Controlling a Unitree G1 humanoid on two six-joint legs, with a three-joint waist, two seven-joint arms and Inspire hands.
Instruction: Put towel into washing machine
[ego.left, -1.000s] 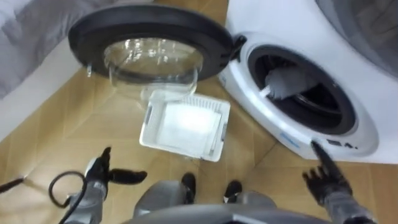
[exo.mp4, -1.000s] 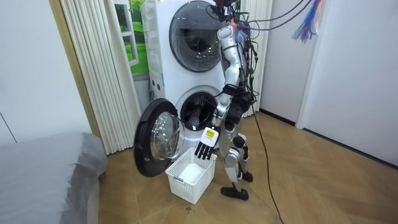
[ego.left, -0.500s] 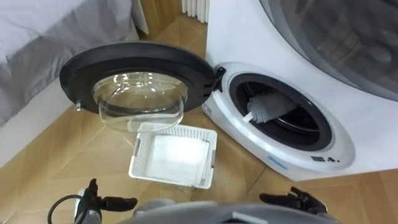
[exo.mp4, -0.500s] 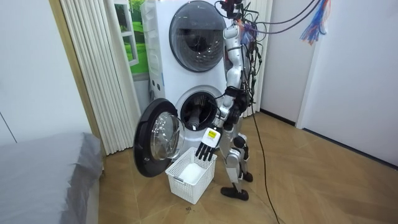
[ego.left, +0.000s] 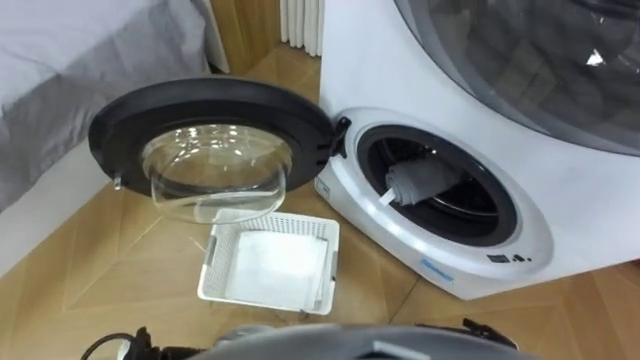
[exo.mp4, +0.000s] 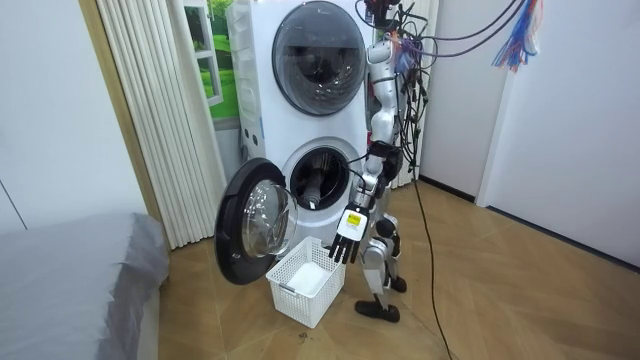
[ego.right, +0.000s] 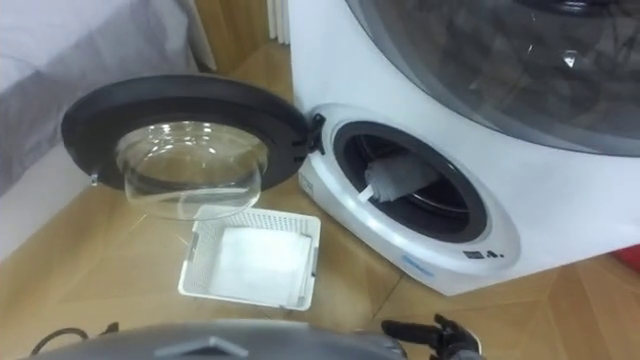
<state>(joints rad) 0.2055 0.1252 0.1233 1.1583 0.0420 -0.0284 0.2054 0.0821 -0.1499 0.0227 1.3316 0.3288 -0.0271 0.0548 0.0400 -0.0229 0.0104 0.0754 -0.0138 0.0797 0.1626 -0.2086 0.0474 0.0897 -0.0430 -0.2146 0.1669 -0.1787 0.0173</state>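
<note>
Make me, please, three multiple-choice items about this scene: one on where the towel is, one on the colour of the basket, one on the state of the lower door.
1. Where is the grey towel? A on a chair; B in the mouth of the washing machine; C on a shelf.
2. What colour is the basket? A white; B blue; C black.
3. The lower door is: A shut; B swung open; C removed.
Key: 1 B, it lies in the drum opening; 2 A, its walls are white; 3 B, it stands wide beside the opening.
</note>
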